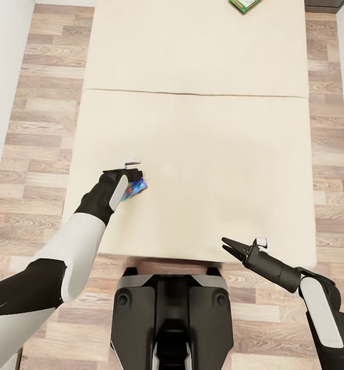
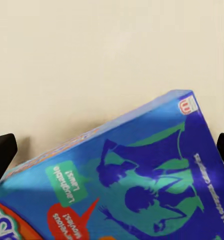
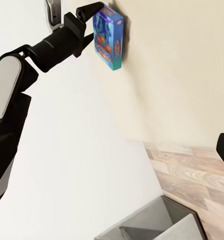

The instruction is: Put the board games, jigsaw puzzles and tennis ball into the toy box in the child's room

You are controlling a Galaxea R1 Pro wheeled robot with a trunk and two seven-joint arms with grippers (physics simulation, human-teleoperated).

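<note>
On the cream bed (image 1: 203, 149), near its left side, a blue board game (image 1: 136, 188) stands tilted up on one edge. My left gripper (image 1: 132, 177) is shut on it; in the left wrist view the blue cover (image 2: 142, 185) spans the space between the two dark fingertips (image 2: 1, 155). From the right wrist view the box (image 3: 109, 37) is lifted at one end by the left gripper (image 3: 89, 15). A white-green board game (image 1: 244, 5) lies at the bed's far edge. My right gripper (image 1: 229, 246) hangs open over the bed's near edge, holding nothing.
Wood-plank floor (image 1: 43, 103) runs along both sides of the bed, with a white wall (image 1: 2, 77) at the left. A dark piece of furniture (image 1: 323, 5) shows at the far right corner. My base (image 1: 172, 318) stands against the bed's near edge.
</note>
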